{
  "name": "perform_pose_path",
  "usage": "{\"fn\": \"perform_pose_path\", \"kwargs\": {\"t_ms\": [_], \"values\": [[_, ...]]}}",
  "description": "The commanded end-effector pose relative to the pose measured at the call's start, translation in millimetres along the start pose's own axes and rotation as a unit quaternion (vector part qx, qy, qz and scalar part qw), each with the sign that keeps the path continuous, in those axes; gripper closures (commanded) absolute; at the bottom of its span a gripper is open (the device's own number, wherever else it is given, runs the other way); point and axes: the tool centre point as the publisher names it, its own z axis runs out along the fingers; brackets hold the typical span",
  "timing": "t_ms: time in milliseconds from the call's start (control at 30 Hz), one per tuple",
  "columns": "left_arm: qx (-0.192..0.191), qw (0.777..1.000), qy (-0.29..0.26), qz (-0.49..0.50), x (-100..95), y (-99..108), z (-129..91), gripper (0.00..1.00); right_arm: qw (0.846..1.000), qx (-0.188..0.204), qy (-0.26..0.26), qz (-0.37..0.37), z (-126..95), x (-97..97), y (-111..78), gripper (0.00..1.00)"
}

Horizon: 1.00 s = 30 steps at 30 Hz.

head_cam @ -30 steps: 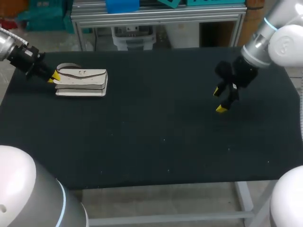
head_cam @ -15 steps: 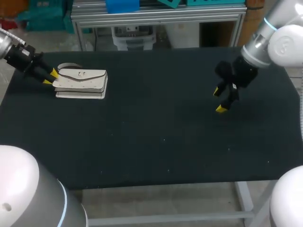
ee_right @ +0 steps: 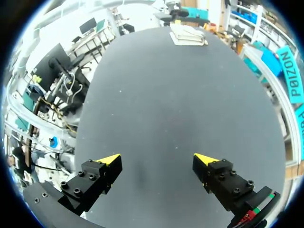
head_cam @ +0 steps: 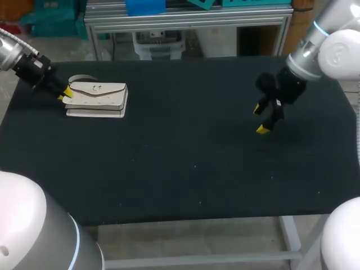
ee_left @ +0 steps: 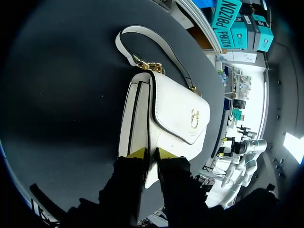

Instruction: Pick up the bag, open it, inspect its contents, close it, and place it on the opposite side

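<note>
my left pincer (head_cam: 64, 93) sits low at the left end of the bag (head_cam: 98, 97), level with the worktop (head_cam: 180, 169), since that end offers a layer thin enough to pinch. in the left wrist view its tips stand close together with one white panel of the bag between them, touched from both sides, so i count it clamped on the bag. the bag lies flat near the worktop's far left corner; whether the held end is raised at all i cannot tell. its flap (ee_left: 183, 107) is down, with the gold clasp (ee_left: 194, 118) on it, so nothing inside shows. my right pincer (head_cam: 262, 118) hangs wide apart and empty over bare worktop on the right, well apart from the bag, probably parked there to help with the flap.
</note>
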Motion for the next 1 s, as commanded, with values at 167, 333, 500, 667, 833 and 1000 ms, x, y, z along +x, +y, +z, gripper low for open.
{"fn": "perform_pose_path", "kwargs": {"t_ms": [167, 333, 500, 667, 833, 1000], "values": [[-0.035, 0.999, 0.016, 0.001, 10.8, 8, 2, 1.0, 1.0, 0.0, 0.001, 0.0, 0, -0.7, 0.3, 0.0], [-0.035, 0.999, 0.016, 0.001, 10.8, 8, 2, 1.0, 1.0, 0.0, 0.001, 0.0, 0, -0.7, 0.3, 0.0], [-0.035, 0.999, 0.016, 0.001, 10.8, 8, 2, 1.0, 1.0, 0.0, 0.001, 0.0, 0, -0.7, 0.3, 0.0], [-0.035, 0.999, 0.016, 0.001, 10.8, 8, 2, 1.0, 1.0, 0.0, 0.001, 0.0, 0, -0.7, 0.3, 0.0], [-0.021, 0.999, 0.021, -0.021, 24.5, 20, 16, 1.0, 0.999, 0.014, -0.023, -0.021, 4, 1.3, 4.4, 0.0], [-0.011, 1.0, 0.0, -0.015, 47.7, 42, 40, 1.0, 0.997, 0.001, -0.031, -0.073, 16, 4.8, 9.2, 0.0]]}}
